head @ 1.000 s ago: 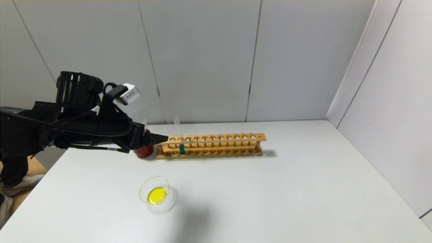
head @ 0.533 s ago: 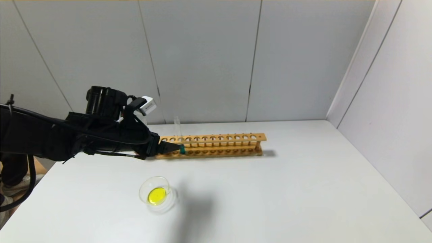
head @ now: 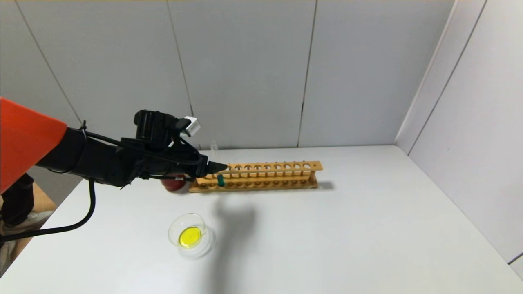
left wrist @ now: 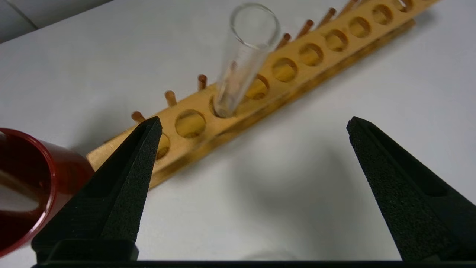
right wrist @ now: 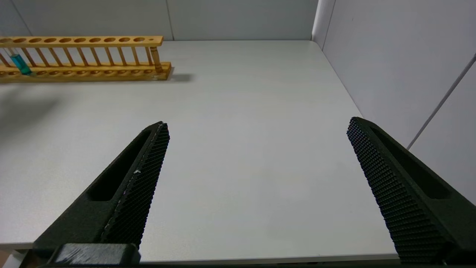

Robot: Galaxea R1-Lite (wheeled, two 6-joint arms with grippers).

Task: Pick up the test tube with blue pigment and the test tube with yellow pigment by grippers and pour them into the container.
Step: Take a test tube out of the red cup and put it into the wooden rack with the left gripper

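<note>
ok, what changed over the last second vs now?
The left gripper came down and pushed on toward the test tube with blue pigment; it is open and holds nothing. The red cup shows again beneath the arm. Rack, blue tube and the container with yellow liquid did not move. The right gripper is open over bare table.

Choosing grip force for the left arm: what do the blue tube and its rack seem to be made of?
The test tube with blue pigment looks like thin, glossy clear glass, though clear plastic is possible: the rack shows through its wall. The rack looks like varnished wood, honey-coloured with dowel posts. The left gripper is open before it.
</note>
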